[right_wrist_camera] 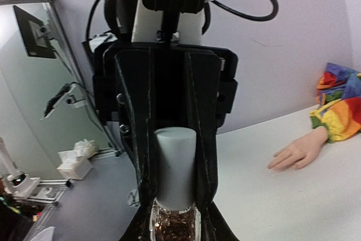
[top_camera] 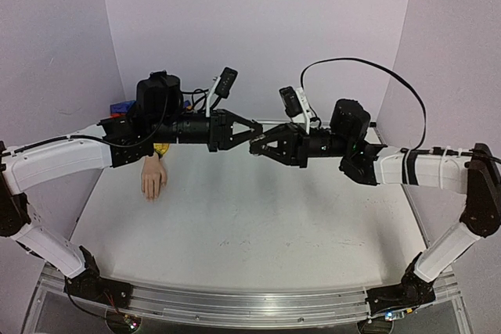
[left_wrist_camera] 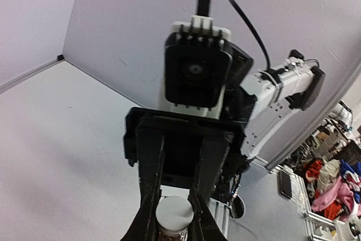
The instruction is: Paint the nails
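Nails (top_camera: 151, 195) at the table's far left; both grippers clamped on one bottle in mid-air

Nails sit at the fingertips of a small pale mannequin hand (top_camera: 153, 179), and no colour shows on them. The hand lies flat on the white table (top_camera: 258, 224), towards its far left. Its fingers point at the near edge and its wrist runs into a rainbow-striped sleeve (right_wrist_camera: 338, 105). In the top view the left arm crosses above that sleeve and hides most of it.

Well apart from the hand, above the middle of the table, the two arms reach toward each other and meet tip to tip. The right gripper (top_camera: 256, 146) is closed on a small glass bottle (right_wrist_camera: 175, 225) with brown glittery contents. The bottle's tall pale cap (right_wrist_camera: 175, 167) points away from it into the left gripper (top_camera: 257, 131), whose dark fingers (right_wrist_camera: 141, 156) are closed along both sides of the cap. From the left wrist, the cap's round white top shows between dark fingers. The bottle hangs clear of the table.

A black cable (top_camera: 368, 64) loops above the right arm, and plain lilac walls (top_camera: 258, 29) close in the table on three sides.
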Robot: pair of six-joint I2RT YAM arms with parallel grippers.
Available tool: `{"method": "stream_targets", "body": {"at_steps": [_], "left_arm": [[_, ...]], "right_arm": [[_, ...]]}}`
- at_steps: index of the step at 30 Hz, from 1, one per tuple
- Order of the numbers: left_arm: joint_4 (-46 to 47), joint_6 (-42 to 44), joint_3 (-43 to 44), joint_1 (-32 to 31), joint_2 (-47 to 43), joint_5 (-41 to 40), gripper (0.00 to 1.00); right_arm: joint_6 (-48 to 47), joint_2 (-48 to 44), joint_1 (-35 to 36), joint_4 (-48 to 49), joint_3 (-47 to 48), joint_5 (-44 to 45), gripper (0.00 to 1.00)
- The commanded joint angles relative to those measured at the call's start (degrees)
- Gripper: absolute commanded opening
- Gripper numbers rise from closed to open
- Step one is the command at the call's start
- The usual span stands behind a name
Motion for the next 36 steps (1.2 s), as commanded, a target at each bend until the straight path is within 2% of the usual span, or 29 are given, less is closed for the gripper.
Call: {"method": "stream_targets", "body": {"at_steps": [1,3,4,5,6,8,9,11,12,14,16,20,24,26,29,32,36], "left_arm": [[2.8,-1.3,0.4,-0.7,-1.6,-4.2,0.00],[1.7,-2.0,0.0,-0.7,-1.6,-7.9,0.00],[1.0,-2.4,0.1,-0.7,-1.4,-10.3,0.00],[0.3,-2.7,0.2,-0.7,-0.9,-11.4,0.00],[-0.6,-3.1,0.6,-0.7,-0.4,-12.8,0.00],[-2.1,-3.6,1.6,-0.7,0.5,-13.8,0.00],[-2.5,-3.7,1.9,-0.7,0.8,-13.9,0.00],[-2.9,-3.7,2.2,-0.7,0.8,-13.9,0.00],[-2.9,-3.7,2.3,-0.7,0.7,-13.9,0.00],[-3.2,-3.7,2.3,-0.7,0.5,-13.9,0.00],[-3.3,-3.7,2.3,-0.7,0.3,-13.2,0.06],[-3.3,-3.5,2.2,-0.6,-0.3,-10.9,0.37],[-3.3,-2.5,1.6,-0.6,-2.3,-7.8,0.71],[-3.3,-1.8,0.9,-0.6,-4.0,-6.4,0.80],[-3.3,-1.6,-0.2,-0.5,-6.6,-6.8,0.86],[-2.3,-1.6,-0.7,-0.5,-7.4,-5.0,0.86],[2.0,-3.0,-0.7,-0.5,-5.6,2.8,0.74]], "right_arm": [[-15.1,-6.6,1.4,-14.9,2.6,34.7,0.00],[-19.1,-7.3,7.2,-19.4,2.6,75.6,0.00],[-20.8,-6.8,11.8,-19.0,2.7,91.2,0.00],[-23.3,-6.0,13.6,-16.4,2.4,102.8,0.00],[-27.5,-5.0,15.4,-12.7,1.7,109.0,0.00],[-32.4,-3.6,18.5,-7.1,1.5,113.2,0.00],[-33.5,-3.2,19.2,-5.7,1.6,111.7,0.00],[-32.7,-2.9,19.2,-5.3,1.6,103.3,0.00],[-32.5,-2.9,19.0,-4.9,1.1,95.0,0.00],[-32.1,-3.0,18.3,-4.7,0.6,84.4,0.00],[-31.2,-3.2,17.9,-4.7,0.4,74.3,0.00],[-29.0,-4.7,16.7,-6.3,0.4,59.8,0.00],[-24.5,-8.3,11.9,-7.2,-1.1,41.7,0.00],[-21.8,-10.2,7.9,-7.1,-2.4,30.7,0.00],[-18.5,-11.3,4.1,-6.9,-3.6,14.3,0.00],[-15.5,-10.5,3.1,-6.1,-3.3,3.3,0.00],[-8.9,-7.6,3.1,-0.4,-1.5,-5.6,0.00]]}}
